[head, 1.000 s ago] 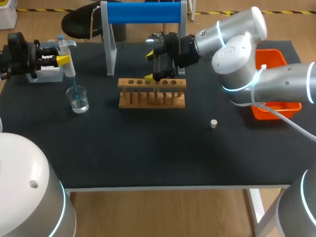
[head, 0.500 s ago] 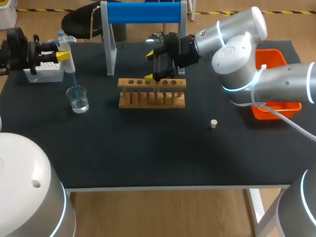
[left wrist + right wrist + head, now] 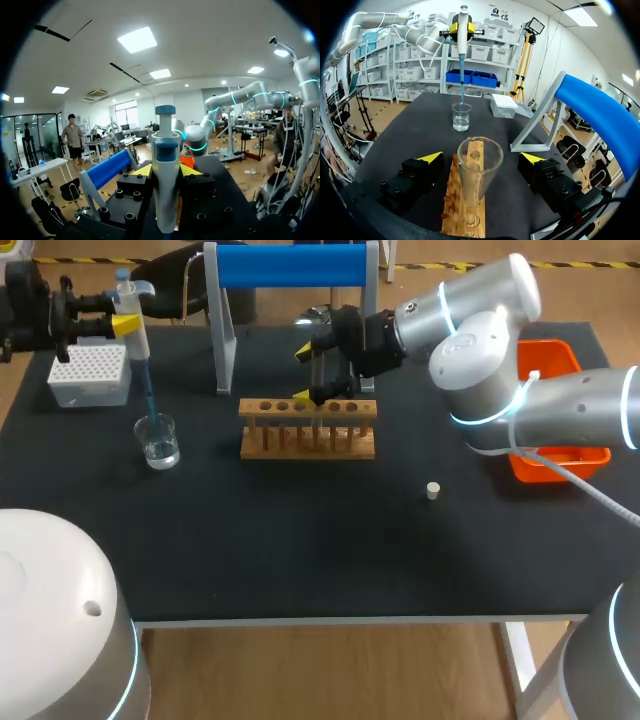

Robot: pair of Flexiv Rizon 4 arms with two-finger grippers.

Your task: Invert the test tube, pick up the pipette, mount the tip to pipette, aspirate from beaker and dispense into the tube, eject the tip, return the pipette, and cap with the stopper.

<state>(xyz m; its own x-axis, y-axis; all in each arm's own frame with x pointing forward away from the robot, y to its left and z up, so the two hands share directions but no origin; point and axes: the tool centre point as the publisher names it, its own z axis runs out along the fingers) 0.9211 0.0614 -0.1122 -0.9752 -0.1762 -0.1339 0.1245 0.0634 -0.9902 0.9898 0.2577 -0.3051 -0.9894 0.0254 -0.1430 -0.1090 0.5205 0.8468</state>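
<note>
stopper: the stopper is lying on the surface nearest me, on my right side, well apart from the rack and from both arms.
beaker: the beaker is standing on my left side with clear liquid in it. the blue tip is right at its mouth.
rack: the wooden rack is sitting mid-surface. the test tube is standing upright in one of its holes, mouth up.
right jaws: they are spread wide on either side of the test tube, touching neither wall.
tip box: the tip box is sitting behind the beaker.
left jaws: they are pinching the pipette by its body, holding it near upright above the beaker, plunger on top.
step: i am judging this as the aspirate step, with the tip mounted and drawn up to the beaker's rim.
next move: i am planning to lift the tip clear of the beaker rim, carry the pipette across to the rack, and line the tip over the tube mouth between the right jaws. the opening looks narrow, so the descent will need care.
</note>
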